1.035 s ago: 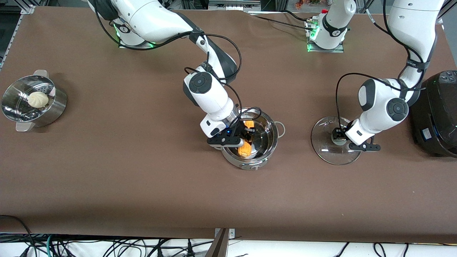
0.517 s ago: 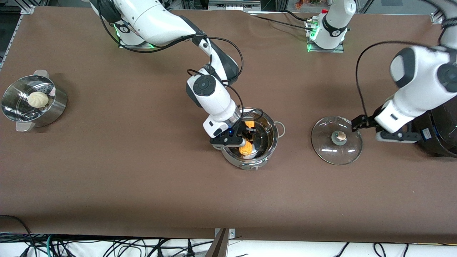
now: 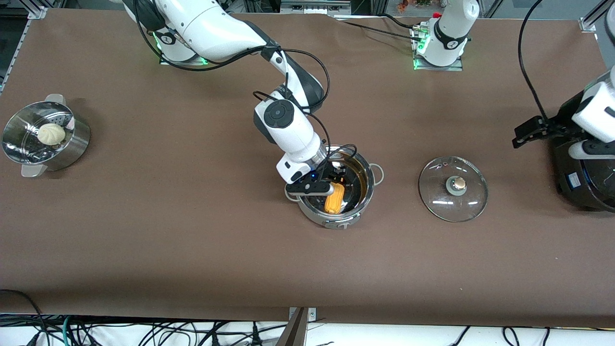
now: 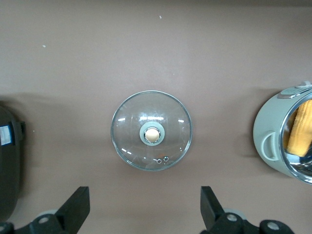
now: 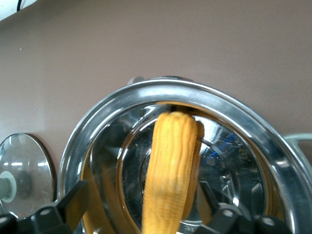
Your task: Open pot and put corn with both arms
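**Corn in open pot; lid flat on desk; both hands spread**

The pot [image 3: 336, 192] stands uncovered near the middle of the brown desk [image 3: 192, 250]. The corn [image 3: 335, 198] lies inside it, near the middle, just below the pot's centre in the front view. In the right wrist view the cob [image 5: 170, 170] runs lengthwise between that hand's two fingers, with a gap on each side, so nothing pinches it.

The right hand [image 3: 331, 182] sits low over the pot's mouth, fingers spread.

The glass lid [image 3: 453, 188] lies flat on the desk, knob up, at 3 o'clock of the pot, toward the left arm's end, apart from the pot.

The left hand [image 3: 531, 130] is up in the air at about 2 o'clock of the lid, just beside the black cooker [image 3: 588, 163]. Its fingers [image 4: 75, 209] are spread wide and hold nothing; its wrist view looks straight down on the lid [image 4: 151, 130].

A steamer pot [image 3: 45, 139] with a white bun [image 3: 51, 133] stands at the right arm's end of the desk, well apart from the rest.
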Controlling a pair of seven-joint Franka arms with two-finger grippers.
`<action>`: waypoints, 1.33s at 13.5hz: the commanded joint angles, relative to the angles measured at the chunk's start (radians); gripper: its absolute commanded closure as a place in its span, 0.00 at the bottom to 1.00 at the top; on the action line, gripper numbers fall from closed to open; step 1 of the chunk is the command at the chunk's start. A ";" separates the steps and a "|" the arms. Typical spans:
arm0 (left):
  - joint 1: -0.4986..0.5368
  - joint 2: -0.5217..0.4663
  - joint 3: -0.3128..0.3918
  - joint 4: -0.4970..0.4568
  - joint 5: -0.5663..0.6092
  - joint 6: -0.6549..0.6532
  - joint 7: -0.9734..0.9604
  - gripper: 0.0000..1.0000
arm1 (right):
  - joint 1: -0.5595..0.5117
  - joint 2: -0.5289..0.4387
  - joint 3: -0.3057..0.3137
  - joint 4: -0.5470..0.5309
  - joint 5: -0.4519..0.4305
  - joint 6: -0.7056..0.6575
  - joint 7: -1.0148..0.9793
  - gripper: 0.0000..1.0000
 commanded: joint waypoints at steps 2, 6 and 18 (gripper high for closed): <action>0.007 -0.019 -0.016 0.033 0.072 -0.031 -0.014 0.00 | -0.006 -0.051 -0.032 0.032 -0.034 -0.157 -0.019 0.00; 0.014 -0.009 -0.007 0.087 0.078 -0.031 -0.012 0.00 | -0.101 -0.195 -0.038 0.030 -0.058 -0.393 -0.196 0.00; 0.008 -0.015 -0.027 0.093 0.069 -0.059 -0.018 0.00 | -0.274 -0.396 -0.138 0.027 -0.068 -0.739 -0.412 0.00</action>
